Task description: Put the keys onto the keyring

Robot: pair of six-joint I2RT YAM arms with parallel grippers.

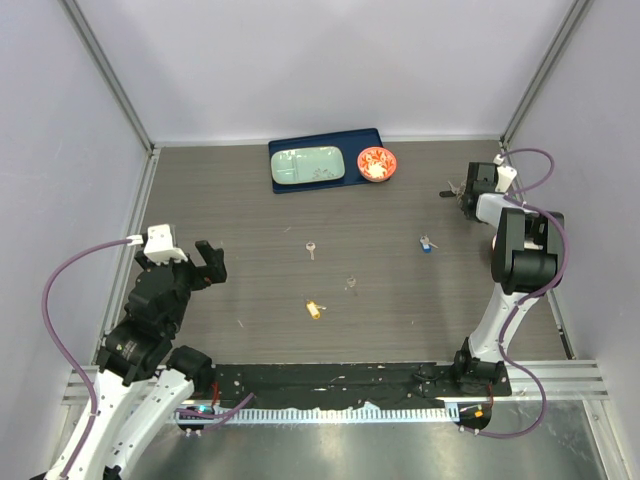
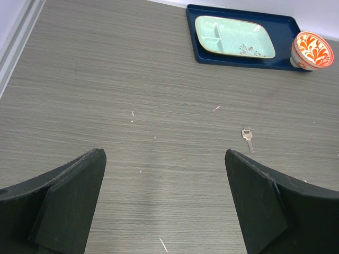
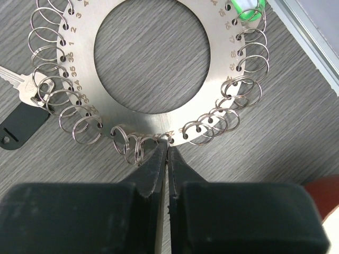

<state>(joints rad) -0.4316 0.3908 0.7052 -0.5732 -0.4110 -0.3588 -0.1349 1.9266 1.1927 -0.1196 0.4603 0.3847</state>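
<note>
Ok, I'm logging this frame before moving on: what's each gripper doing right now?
Left gripper: open, holding nothing.
Right gripper: closed on the rim of the keyring.

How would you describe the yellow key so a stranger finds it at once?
Start at the blue tray at the far edge, then come straight toward the near edge, past the silver key. The yellow key lies nearest that edge, the only one with a yellow head.

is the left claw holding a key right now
No, the left claw is open with nothing between its fingers, and the silver key lies on the table beyond it.
</note>
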